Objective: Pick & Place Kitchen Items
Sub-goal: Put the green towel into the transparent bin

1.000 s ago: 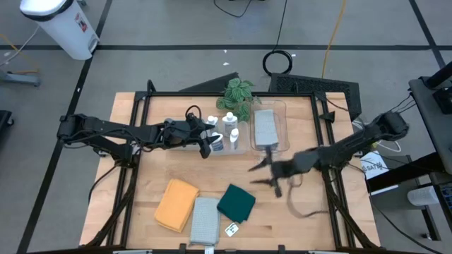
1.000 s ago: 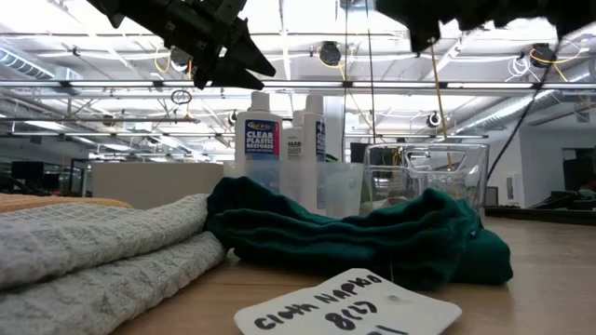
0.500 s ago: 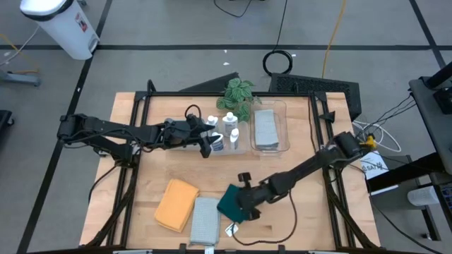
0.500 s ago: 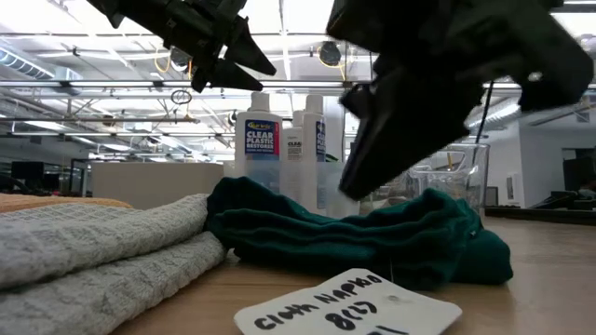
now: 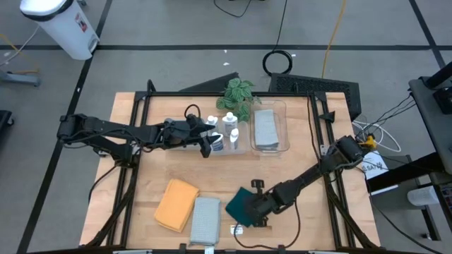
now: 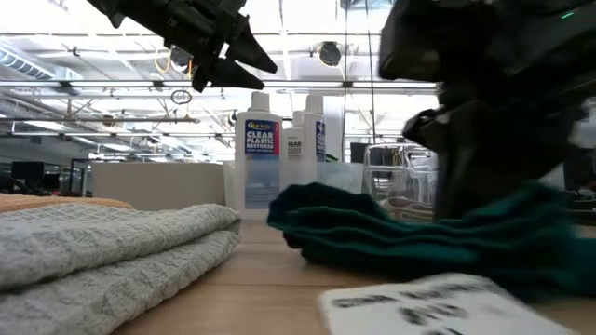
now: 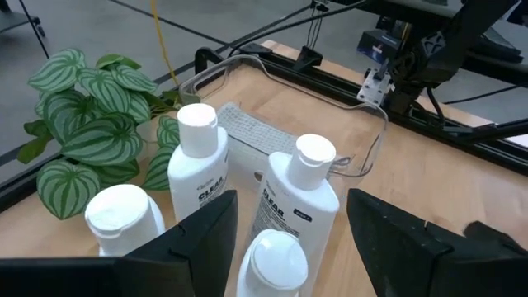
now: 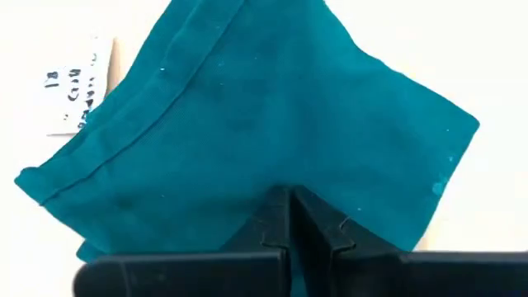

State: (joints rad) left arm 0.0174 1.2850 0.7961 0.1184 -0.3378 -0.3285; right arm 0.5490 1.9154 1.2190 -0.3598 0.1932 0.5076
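The right hand [image 5: 256, 212] is down at the near edge of the tabletop [image 5: 311, 219], its fingers [image 8: 285, 221] pinched tight on the green cloth [image 5: 240, 204]. Only a small fold looks caught, so I reckon the cloth could slip free on the lift, or drag the paper tag [image 5: 237, 228] lying just beside it. The grey cloth [image 5: 203, 222] and orange cloth [image 5: 176, 204] sit close by and might get nudged by a low swing. The left hand [image 7: 285, 239] hovers with fingers apart over 4 white bottles [image 7: 295, 194] by the plant [image 5: 236, 94]; dropping carelessly could topple 1.
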